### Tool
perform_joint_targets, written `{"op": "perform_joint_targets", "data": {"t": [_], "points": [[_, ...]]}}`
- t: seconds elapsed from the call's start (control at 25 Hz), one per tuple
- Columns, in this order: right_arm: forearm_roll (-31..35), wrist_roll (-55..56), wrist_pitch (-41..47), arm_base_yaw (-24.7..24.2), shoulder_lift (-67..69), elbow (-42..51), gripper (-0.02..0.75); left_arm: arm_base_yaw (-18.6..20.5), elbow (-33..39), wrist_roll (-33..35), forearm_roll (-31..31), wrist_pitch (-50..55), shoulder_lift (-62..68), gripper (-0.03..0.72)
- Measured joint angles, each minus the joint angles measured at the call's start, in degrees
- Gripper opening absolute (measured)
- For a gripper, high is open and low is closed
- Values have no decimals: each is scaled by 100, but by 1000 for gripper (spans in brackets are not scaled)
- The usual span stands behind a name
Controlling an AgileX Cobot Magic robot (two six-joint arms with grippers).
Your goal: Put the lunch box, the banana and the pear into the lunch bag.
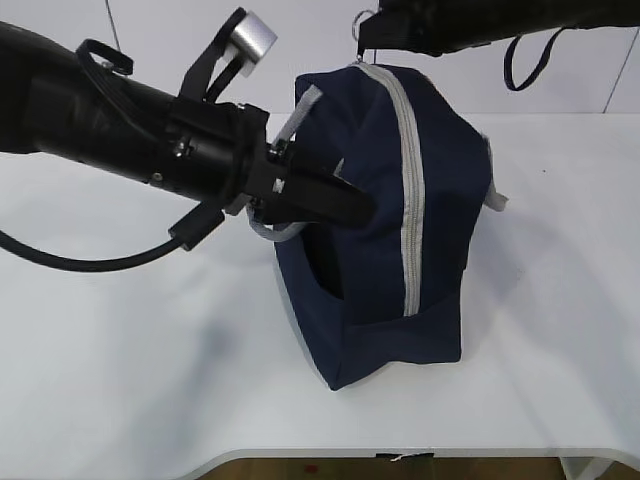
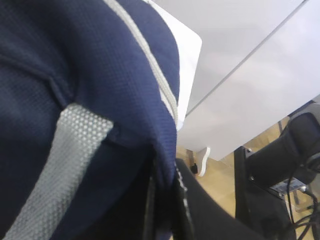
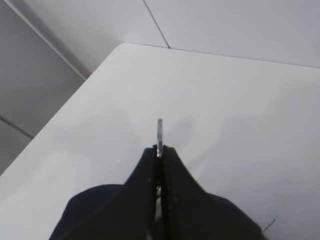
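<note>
White worktop [image 1: 120, 380] against pale wall panels, carrying one large navy-blue fabric lunch bag [image 1: 440, 230] with grey zipper [image 1: 412, 200], lying right of centre.

- Left claw [image 1: 345, 205]: pressed against the bag's left side, closed on the fabric edge beside a grey webbing handle [image 2: 65, 165]; grip confirmed in left wrist view.
- Right claw [image 3: 160, 150]: closed on a thin metal ring pull [image 3: 160, 131], held above the bag's far end at the zipper's top.
- Zipper: closed along all visible length.
- Count: one bag, two arms. Lunch box, banana, pear: none in view; whereabouts cannot be told.

Judged step: zipper work with bag braced. Next move calls for a steady pull along the zipper line, then release of the left grip.
</note>
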Motion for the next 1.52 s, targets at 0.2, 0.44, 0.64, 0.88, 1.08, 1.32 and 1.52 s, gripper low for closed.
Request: {"op": "perform_joint_targets", "data": {"t": [0.2, 0.44, 0.64, 0.88, 1.08, 1.32, 1.52], "points": [[-32, 0, 10, 0, 297, -335, 6, 0, 0, 0, 27, 99, 0, 43], [-108, 15, -2, -57, 550, -518, 6, 0, 0, 0, 40, 194, 0, 43], [-106, 53, 20, -206, 739, -609, 6, 0, 0, 0, 40, 222, 0, 43], [-106, 52, 34, -299, 989, -670, 6, 20, 0, 0, 29, 222, 0, 43], [-85, 55, 34, -309, 1195, -755, 6, 24, 0, 0, 29, 211, 0, 43], [-70, 65, 44, -320, 1360, -766, 6, 33, 0, 0, 29, 222, 0, 43], [-81, 65, 147, -402, 1360, -775, 6, 33, 0, 0, -40, 222, 0, 43]]}}
